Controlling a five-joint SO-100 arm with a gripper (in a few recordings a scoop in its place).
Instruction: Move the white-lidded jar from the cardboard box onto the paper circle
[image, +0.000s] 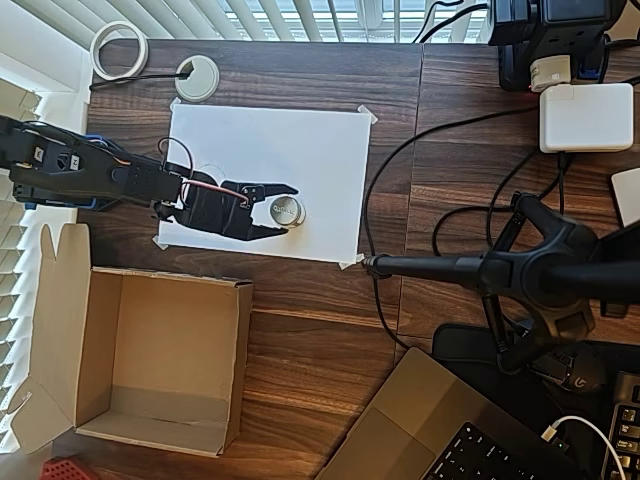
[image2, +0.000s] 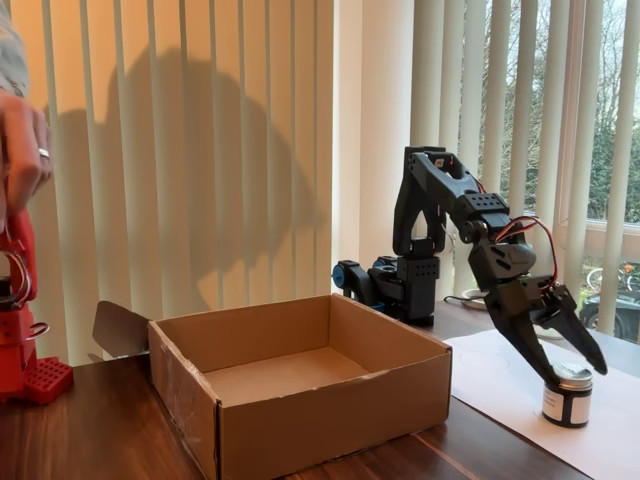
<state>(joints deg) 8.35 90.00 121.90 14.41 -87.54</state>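
1. On the white paper sheet (image: 270, 170), toward its 4 o'clock corner, stands the small round jar (image: 287, 211) with its flat silvery lid.
2. Black gripper (image: 283, 211) fingers spread apart, flanking the jar.
3. Brown corrugated cardboard box (image: 100, 355) sits empty on the dark wooden worktop (image: 330, 340).

Daylight enters through the vertical blinds (image2: 200, 150) behind the cardboard box (image2: 300, 385); a broad soft arm shadow falls on the slats above the box. The overhead view is unevenly lit but sharp. The white paper sheet (image: 300, 150), beyond the box, is bright, nearly washed out. Box interior shaded. The left edge beside the box is overexposed. Fixed view moderately bright, focus acceptable.
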